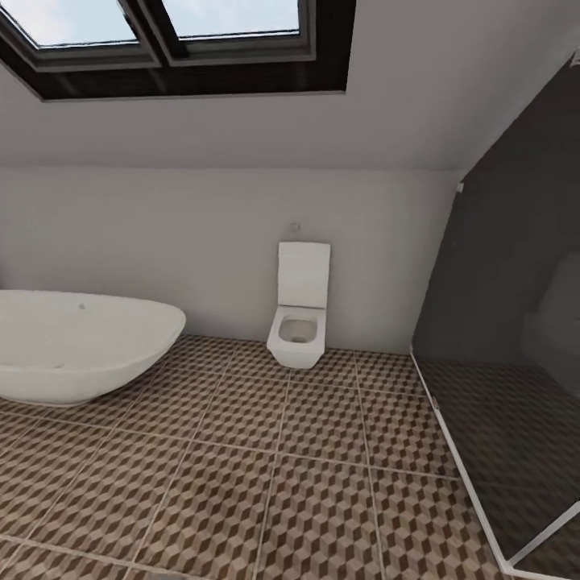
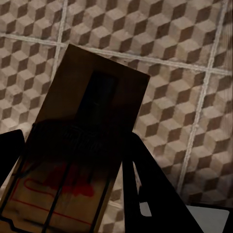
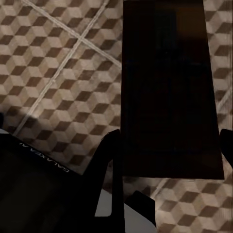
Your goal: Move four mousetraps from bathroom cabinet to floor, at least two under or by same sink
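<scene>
Left gripper [image 2: 73, 160] clamped on one mousetrap [image 2: 92, 121], black fingers [image 2: 145, 184] flanking its near end, board jutting forward past the tips and held above the floor [image 2: 184, 73]. Red outline and red mark visible on the trap's near end beneath dark wire; no readable lettering there.

Right gripper [image 3: 170, 145] closed on a second mousetrap [image 3: 170, 87], a dark shadowed rectangle between a finger [image 3: 109, 160] on one side and a fingertip at the other edge, also hanging over the tiles [image 3: 58, 58]. Mirrored pale lettering on the robot's dark body [image 3: 43, 158], reading GALAXEA.

Two traps counted, one per gripper.

In the head view: cube-pattern floor [image 1: 242, 483], one white oval bathtub [image 1: 80, 346] at the left, one wall-hung toilet [image 1: 300, 318] on the far wall, a dark glass shower screen [image 1: 499, 322] at the right, a skylight [image 1: 169, 32] overhead.
</scene>
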